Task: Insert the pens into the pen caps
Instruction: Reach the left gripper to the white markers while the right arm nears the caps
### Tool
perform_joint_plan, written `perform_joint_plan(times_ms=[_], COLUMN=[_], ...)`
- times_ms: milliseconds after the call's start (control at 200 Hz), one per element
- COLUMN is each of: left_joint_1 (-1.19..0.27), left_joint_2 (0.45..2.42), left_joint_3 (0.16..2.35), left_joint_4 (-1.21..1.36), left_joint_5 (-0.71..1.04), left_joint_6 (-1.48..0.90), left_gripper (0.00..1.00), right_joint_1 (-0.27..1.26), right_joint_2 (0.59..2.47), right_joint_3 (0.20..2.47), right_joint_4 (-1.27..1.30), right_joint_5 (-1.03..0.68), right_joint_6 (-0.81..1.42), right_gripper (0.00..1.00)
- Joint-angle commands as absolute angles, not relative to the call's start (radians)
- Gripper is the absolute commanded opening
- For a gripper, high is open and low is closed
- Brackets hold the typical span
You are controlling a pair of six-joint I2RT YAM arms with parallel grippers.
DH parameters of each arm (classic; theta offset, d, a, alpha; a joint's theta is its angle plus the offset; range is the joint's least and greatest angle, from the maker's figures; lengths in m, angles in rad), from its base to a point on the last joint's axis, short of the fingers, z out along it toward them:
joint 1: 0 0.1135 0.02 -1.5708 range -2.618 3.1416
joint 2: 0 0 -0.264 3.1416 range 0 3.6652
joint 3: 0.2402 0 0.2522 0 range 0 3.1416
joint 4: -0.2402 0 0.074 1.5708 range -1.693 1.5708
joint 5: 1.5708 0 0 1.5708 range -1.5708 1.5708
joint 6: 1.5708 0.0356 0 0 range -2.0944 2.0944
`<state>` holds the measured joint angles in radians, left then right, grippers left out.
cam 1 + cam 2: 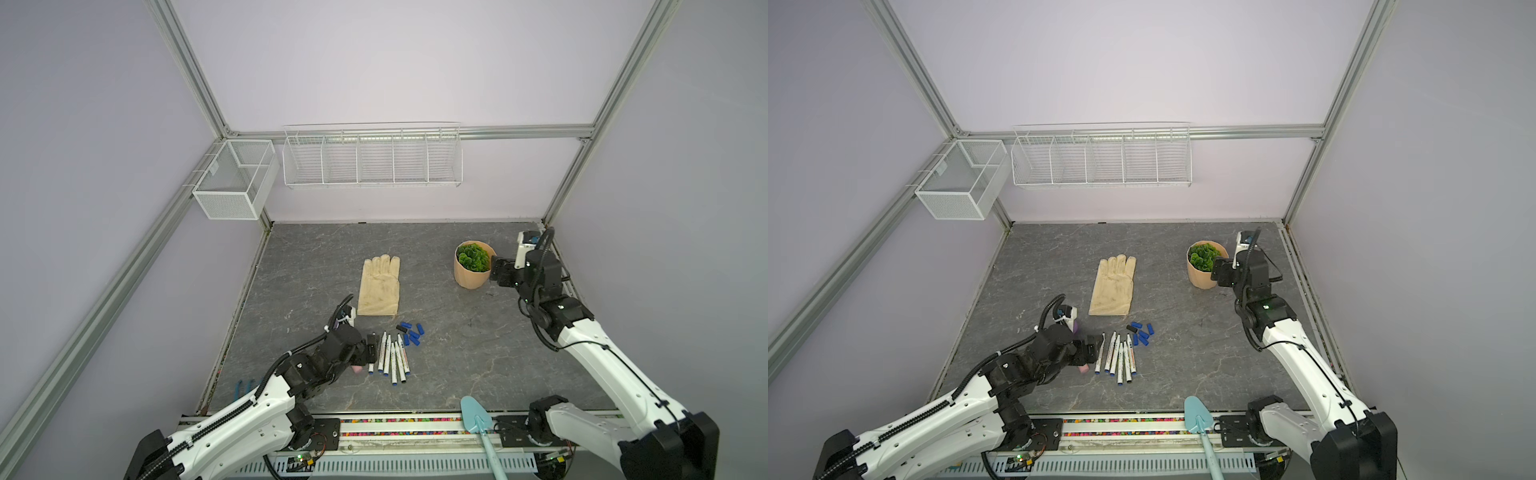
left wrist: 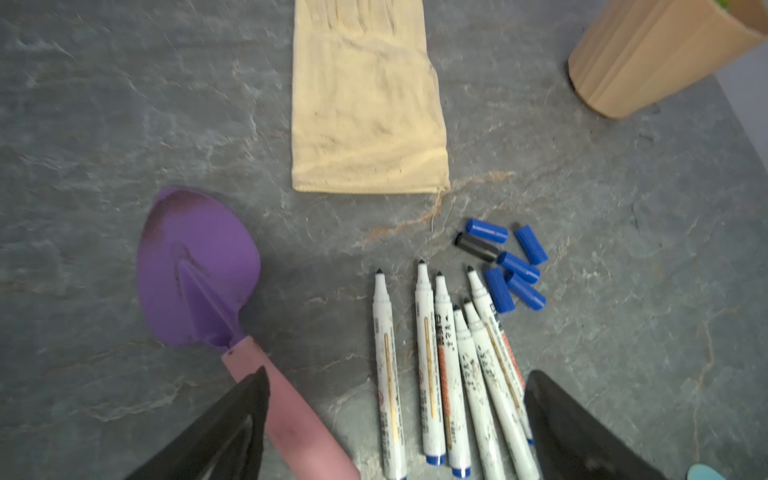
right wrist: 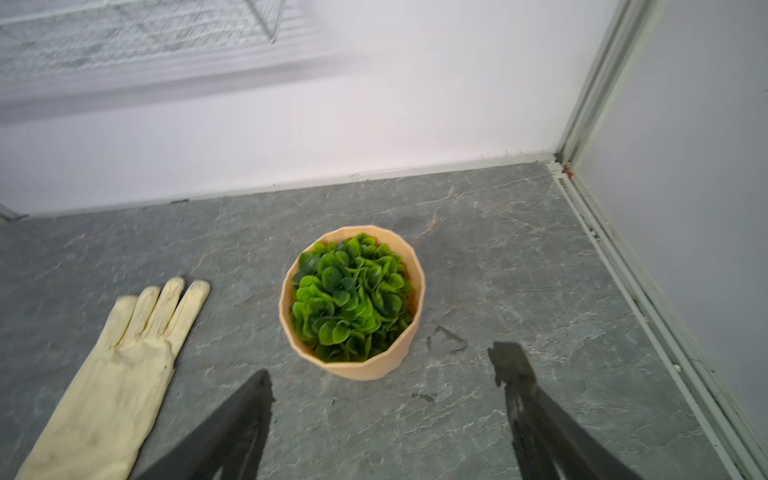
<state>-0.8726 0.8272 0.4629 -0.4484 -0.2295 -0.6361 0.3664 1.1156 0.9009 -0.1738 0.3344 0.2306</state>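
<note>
In both top views the left end effector (image 1: pixel 371 348) is hanging low over the desk (image 1: pixel 478 365) with its jaws spread wide, gripping nothing. It is right at the outer edge of the six pens (image 1: pixel 392 358), which are lying uncapped side by side in a loose fan toward the front of the desk. The pen caps (image 1: pixel 411 332), several blue and one black, are sitting in a small heap just beyond the pens' tips. A cream glove (image 1: pixel 379 286) is lying flat farther back. The right end effector (image 1: pixel 497 271) is hovering well away beside a tan pot (image 1: pixel 466 279) holding a green plant (image 1: pixel 473 257), and a teal trowel (image 1: pixel 477 417) is resting at the front edge. In the left wrist view the two dark fingers (image 2: pixel 232 424) are standing wide apart with the pens' rear halves lying between them, none pinched, and the black cap (image 2: pixel 478 246) is lying among the blue ones. A purple trowel (image 2: pixel 195 266) with a pink handle is lying beside the pens, its handle passing close by one finger; whether they are touching I cannot tell. In the right wrist view the right end effector's fingers (image 3: pixel 536 415) are spread wide and holding nothing, with the pot standing just ahead of them and the glove lying off to one side.
</note>
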Motion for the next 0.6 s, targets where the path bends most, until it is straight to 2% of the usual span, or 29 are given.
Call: perform_joint_plan(times_ms=[0,125,190,390,595], left_joint_1=[-0.890,-0.896,-0.898,-0.898,-0.898], left_joint_2=[0.919,0.991,1.004,1.040,1.113], left_joint_3=[0.515,0.540,0.542,0.552,0.570], left_joint_4=[-0.528,-0.551,-0.540,-0.522,-0.509], left_joint_5=[-0.164,-0.211,-0.222,-0.249,-0.246], left_joint_6=[-0.663,-0.680,-0.688,-0.690,-0.672], left_gripper=[0.94,0.88,0.84,0.73,0.68], right_joint_1=[0.473,0.540,0.552,0.564,0.564], right_joint_2=[1.148,1.170,1.176,1.222,1.255], right_joint_3=[0.944,0.966,0.970,0.972,0.983], right_joint_4=[-0.231,-0.251,-0.256,-0.260,-0.277], right_joint_5=[0.430,0.464,0.442,0.400,0.351], right_joint_6=[0.210,0.235,0.266,0.322,0.350], right_gripper=[0.91,1.00,0.91,0.72,0.70])
